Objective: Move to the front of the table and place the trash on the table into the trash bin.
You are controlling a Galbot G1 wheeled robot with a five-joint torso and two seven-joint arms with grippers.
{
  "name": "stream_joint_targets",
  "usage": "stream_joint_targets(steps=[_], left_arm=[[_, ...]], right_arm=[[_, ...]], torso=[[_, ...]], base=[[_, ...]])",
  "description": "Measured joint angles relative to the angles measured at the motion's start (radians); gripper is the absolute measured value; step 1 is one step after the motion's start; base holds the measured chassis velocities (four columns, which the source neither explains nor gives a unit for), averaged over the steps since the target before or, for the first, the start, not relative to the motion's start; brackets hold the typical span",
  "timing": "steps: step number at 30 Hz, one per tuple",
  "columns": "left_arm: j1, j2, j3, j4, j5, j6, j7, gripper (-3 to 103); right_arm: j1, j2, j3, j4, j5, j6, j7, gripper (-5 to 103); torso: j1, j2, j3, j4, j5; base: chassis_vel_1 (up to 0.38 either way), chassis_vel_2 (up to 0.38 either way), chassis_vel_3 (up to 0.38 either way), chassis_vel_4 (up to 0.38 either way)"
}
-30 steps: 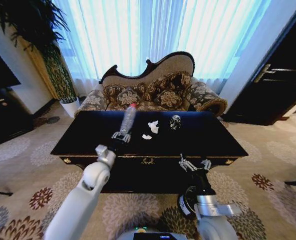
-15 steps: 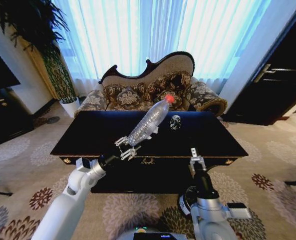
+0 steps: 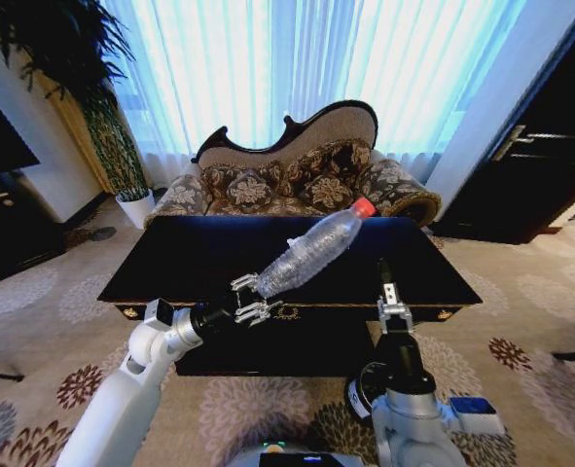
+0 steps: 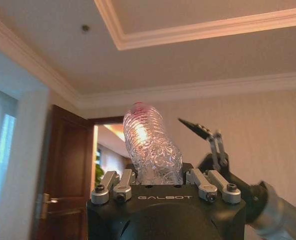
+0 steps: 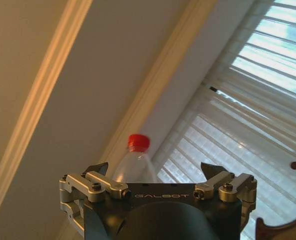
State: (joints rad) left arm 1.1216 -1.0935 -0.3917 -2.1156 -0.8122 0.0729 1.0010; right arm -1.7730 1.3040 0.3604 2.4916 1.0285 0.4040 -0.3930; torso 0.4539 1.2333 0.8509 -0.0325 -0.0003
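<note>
My left gripper point(image 3: 253, 298) is shut on the base of a clear crumpled plastic bottle point(image 3: 311, 255) with a red cap. It holds the bottle above the front of the dark glossy table point(image 3: 170, 263), tilted up toward the right. In the left wrist view the bottle point(image 4: 150, 145) rises from between the fingers point(image 4: 112, 182). My right gripper point(image 3: 385, 284) points upward at the table's front right, open and holding nothing point(image 5: 155, 172). A white bit of trash point(image 3: 293, 240) peeks out beside the bottle. The dark trash bin point(image 3: 361, 394) stands on the carpet, partly behind my right arm.
A patterned sofa point(image 3: 287, 180) stands behind the table, before bright curtains. A white plant pot point(image 3: 136, 206) sits at the back left, dark cabinets point(image 3: 5, 229) at the left and a dark door point(image 3: 540, 165) at the right. Flowered carpet surrounds the table.
The left gripper has drawn back to the table's front edge, and the bottle has tipped from upright to slanting right. The right gripper has risen and turned to point upward.
</note>
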Motion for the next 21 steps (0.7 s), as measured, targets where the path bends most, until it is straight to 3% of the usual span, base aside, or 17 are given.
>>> stream_joint_targets(steps=[5,21], left_arm=[[-0.013,0.007,0.022,0.008,0.012,0.027,0.050,38],[-0.021,-0.010,0.074,0.005,0.049,0.046,0.052,38]], right_arm=[[-0.006,0.011,-0.011,0.005,-0.044,0.000,-0.032,100],[-0.028,0.055,-0.086,0.009,-0.215,-0.015,0.029,100]], torso=[[0.000,0.000,0.000,0.0001,0.0000],[0.000,0.000,0.000,0.0001,0.0000]], base=[[0.000,0.000,0.000,0.000],[0.000,0.000,0.000,0.000]])
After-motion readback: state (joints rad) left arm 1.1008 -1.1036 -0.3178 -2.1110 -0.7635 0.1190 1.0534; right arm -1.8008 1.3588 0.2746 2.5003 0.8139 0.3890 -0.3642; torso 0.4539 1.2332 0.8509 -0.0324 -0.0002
